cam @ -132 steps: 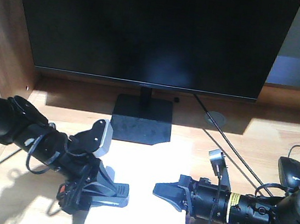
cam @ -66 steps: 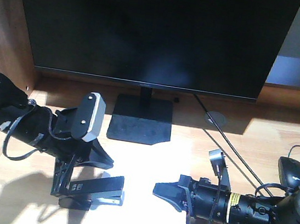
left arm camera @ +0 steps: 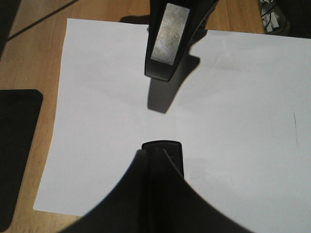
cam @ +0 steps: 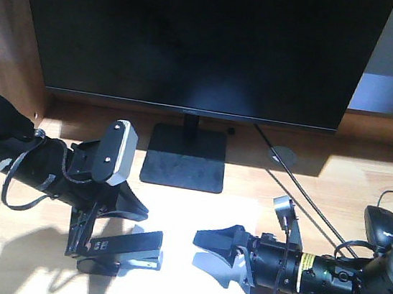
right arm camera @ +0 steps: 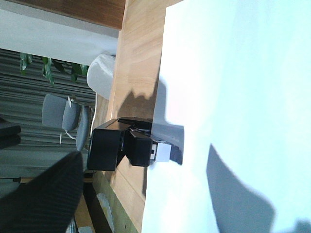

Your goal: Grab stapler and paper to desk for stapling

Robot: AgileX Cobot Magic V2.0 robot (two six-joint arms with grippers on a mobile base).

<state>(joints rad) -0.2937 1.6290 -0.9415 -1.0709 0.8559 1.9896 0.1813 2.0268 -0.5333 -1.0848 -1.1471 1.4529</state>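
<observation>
**Stapler and paper both on the desk; the stapling itself looks to be what remains**

The left gripper [cam: 90, 238] hangs just above the stapler [cam: 125, 252], its fingers spread to either side and pinching nothing. The stapler lies flat under them on the desk [cam: 336, 187], its nose reaching onto the left edge of the paper [cam: 187, 218]. The right wrist view confirms this: the stapler [right arm camera: 131, 148] sits at the sheet's border with its front end over the white paper [right arm camera: 233, 97].

The right gripper [cam: 215, 254] is low over the sheet from the other side, jaws parted and empty, pointing toward the stapler across a bare stretch of paper. In the left wrist view it shows as a dark finger with a grey pad [left arm camera: 167, 39] above the sheet [left arm camera: 233, 121].

Behind both arms stands a black monitor [cam: 200, 39] on its square base [cam: 184, 156], with a cable [cam: 305, 205] running across the wood and a black mouse [cam: 384, 226] at the far right.

Judging from this layout, fetching is finished: both items rest on the desk and neither is held. What seems left is pressing the stapler down on the sheet's edge; whether a staple is already in cannot be told.
</observation>
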